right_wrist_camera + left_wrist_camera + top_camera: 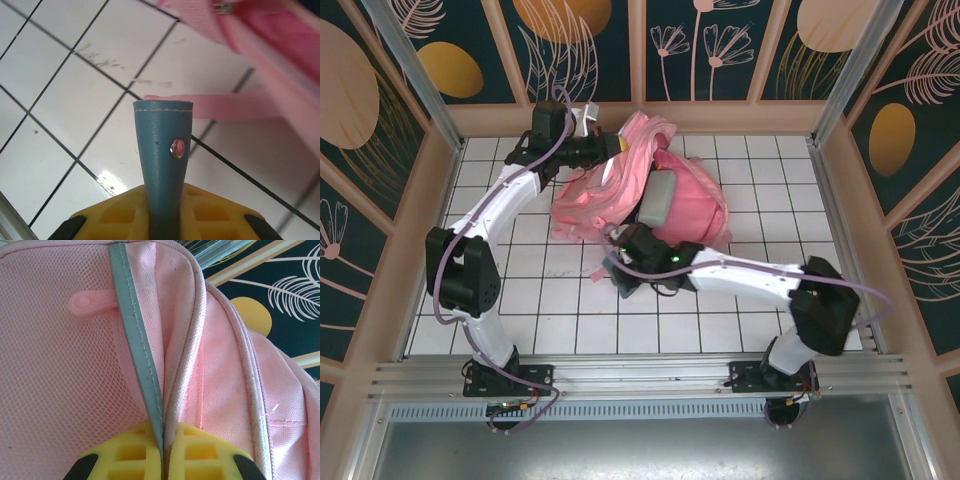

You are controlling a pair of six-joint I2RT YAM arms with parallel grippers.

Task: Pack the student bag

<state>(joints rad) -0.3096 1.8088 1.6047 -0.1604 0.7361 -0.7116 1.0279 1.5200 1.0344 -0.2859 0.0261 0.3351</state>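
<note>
While left tool (163, 446) pinches the student bag (705, 212) opening, far-centre on worktop (520, 300), right tool (164, 202) clamps a blue leather piece (162, 145) just nearside. Insertion pending; packing incomplete.

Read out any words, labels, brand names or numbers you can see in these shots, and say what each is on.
None: no readable text in any view.
The student bag shows plain pink fabric, mesh and a grey strip, with no visible tag.
The blue leather-look piece carries just a metal rivet.
The tiled table has grid lines and scuffs; the wall panels have leaf patterns, no lettering.
</note>
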